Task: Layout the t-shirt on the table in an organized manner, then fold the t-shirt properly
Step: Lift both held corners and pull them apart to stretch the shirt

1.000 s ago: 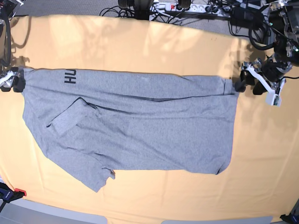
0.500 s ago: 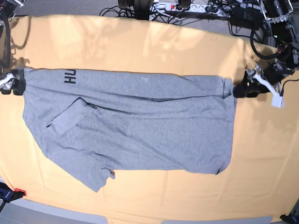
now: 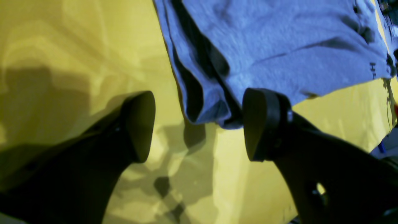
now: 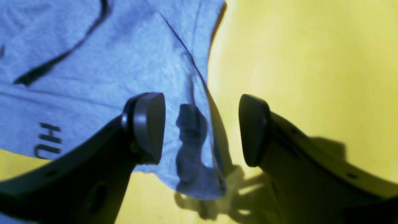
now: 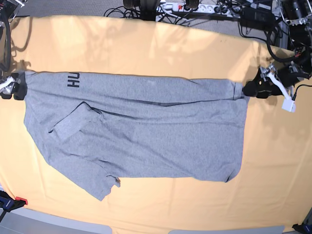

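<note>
On one table (image 5: 146,44), one t-shirt (image 5: 146,131) lies between two grippers, jaws wide.

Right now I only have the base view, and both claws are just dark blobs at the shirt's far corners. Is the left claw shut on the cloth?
Observer: No. The left wrist view shows the left claw open, with a corner of the t-shirt lying just at the gap between its fingers, ungripped.
Operator: And the right one?
Observer: The right claw is open too. Its wrist view shows a shirt corner between the fingers, one finger over the cloth and the other over the bare table.
Operator: Is the cloth flat at the left claw?
Observer: No. The shirt's edge there is bunched into layered folds with dark creases.
</note>
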You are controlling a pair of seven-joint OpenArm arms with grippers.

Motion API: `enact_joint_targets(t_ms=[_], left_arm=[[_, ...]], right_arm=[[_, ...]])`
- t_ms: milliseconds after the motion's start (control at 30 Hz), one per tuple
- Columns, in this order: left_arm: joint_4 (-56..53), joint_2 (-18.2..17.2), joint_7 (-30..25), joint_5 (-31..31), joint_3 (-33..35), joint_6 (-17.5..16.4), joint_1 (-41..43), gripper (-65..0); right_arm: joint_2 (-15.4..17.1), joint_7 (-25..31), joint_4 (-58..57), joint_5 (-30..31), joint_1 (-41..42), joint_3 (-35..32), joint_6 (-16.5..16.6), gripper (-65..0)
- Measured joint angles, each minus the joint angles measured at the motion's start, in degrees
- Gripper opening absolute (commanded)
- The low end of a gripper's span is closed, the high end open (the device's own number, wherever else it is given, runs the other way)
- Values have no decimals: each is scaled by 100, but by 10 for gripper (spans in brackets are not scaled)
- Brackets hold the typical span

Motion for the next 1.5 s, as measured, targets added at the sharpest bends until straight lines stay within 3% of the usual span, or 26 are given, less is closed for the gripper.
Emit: enact_joint_targets(t_ms=[367,533,600,700,833,967,1133,1300,1400,1500], left_arm=[[7,15,-247,-181,968,-17,-76,-200],[7,92,-258,-219,1038,-20,-81,-215],[4,94,-236,-184,1038,-15,-92,-331],[-17,96,-144,-13,1047,11,-74,-650],[-22,96,-131,85,1071,4,-96,-650],[-22,92,-129,96,1069,4,-129,-650],[-22,79,-59,144,1069,-13,-219,-650],[-22,79,-48,216,1032,-13,-251,-650],[-22,-17,-59,216,1032,-90,-251,-650],[-22,-190,-44,254,1032,-101,-251,-650]], right_arm=[[-2,0,0,55,0,0,0,-260],[-2,-24,0,55,0,0,0,-260],[-2,-26,0,55,2,0,0,-260],[-2,-26,0,55,0,0,0,-260],[-2,-90,0,55,2,0,0,-260],[-2,-640,0,81,0,0,0,-260],[22,-949,0,507,-9,0,0,-260],[28,-970,0,-415,-28,0,0,-230],[31,-940,0,-549,-46,0,0,-181],[2,-509,-15,-546,-221,0,0,-181]])
